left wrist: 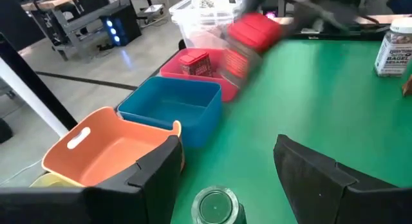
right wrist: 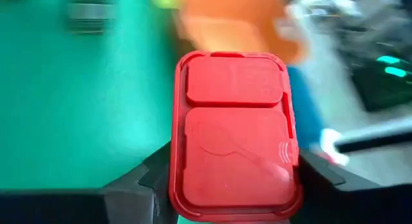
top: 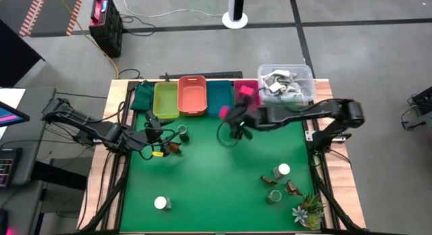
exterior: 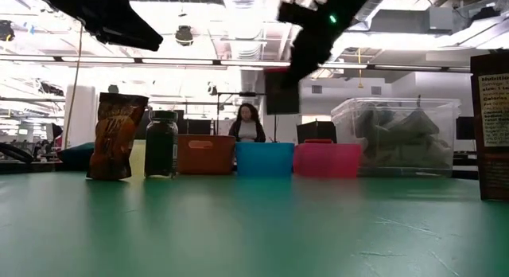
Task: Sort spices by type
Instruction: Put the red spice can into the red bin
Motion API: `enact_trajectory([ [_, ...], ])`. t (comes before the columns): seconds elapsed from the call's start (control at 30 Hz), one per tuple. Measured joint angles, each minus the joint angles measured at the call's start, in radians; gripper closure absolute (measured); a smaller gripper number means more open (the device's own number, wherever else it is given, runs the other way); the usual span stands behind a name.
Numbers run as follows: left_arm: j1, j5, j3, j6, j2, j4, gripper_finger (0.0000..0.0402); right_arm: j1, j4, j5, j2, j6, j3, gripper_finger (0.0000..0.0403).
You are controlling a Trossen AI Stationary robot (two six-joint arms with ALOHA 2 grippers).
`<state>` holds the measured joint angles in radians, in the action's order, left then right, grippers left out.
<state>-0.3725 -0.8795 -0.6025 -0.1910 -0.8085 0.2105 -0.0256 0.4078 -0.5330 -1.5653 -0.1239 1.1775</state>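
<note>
Spice block, pink (right wrist: 233, 137): my right gripper (right wrist: 225, 185) is clamping it aloft near the pink bin (top: 246, 92); I am risking a slip or a drop into the neighbouring blue bin (top: 219, 96).

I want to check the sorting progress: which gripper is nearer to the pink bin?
Right. The right gripper, holding a pink block, is just in front of the pink bin; the left gripper waits far off, near the yellow-green bin.

Bright ceiling lights (exterior: 238, 38) flood the low view's top, silhouetting the arms, while the right wrist view's background is motion-blurred.
</note>
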Motion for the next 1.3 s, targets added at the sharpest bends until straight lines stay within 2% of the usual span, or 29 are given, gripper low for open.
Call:
enact_trajectory([
  [0.1, 0.001, 0.000, 0.000, -0.001, 0.000, -0.003, 0.0168, -0.049, -0.102, -0.066, 0.082, -0.006, -0.116, 0.0172],
  [0.2, 0.001, 0.000, 0.000, -0.002, 0.000, -0.003, 0.0169, -0.100, -0.131, -0.096, 0.128, -0.016, -0.187, 0.0171],
  [0.43, 0.001, 0.000, 0.000, 0.012, 0.000, -0.037, 0.0169, -0.209, -0.187, -0.102, 0.102, -0.075, -0.284, 0.0170],
  [0.73, 0.001, 0.002, 0.000, 0.016, 0.000, -0.035, 0.0169, -0.241, -0.207, -0.052, 0.002, -0.117, -0.289, 0.0169],
  [0.9, 0.001, 0.002, 0.000, 0.019, 0.000, -0.035, 0.0169, -0.248, -0.212, -0.035, -0.010, -0.109, -0.288, 0.0165],
  [1.13, 0.001, 0.003, 0.000, 0.021, 0.000, -0.036, 0.0169, -0.280, -0.196, 0.049, 0.005, -0.091, -0.285, 0.0128],
  [1.3, 0.001, 0.003, 0.000, 0.021, 0.000, -0.036, 0.0169, -0.288, -0.189, 0.061, 0.005, -0.083, -0.284, 0.0103],
])
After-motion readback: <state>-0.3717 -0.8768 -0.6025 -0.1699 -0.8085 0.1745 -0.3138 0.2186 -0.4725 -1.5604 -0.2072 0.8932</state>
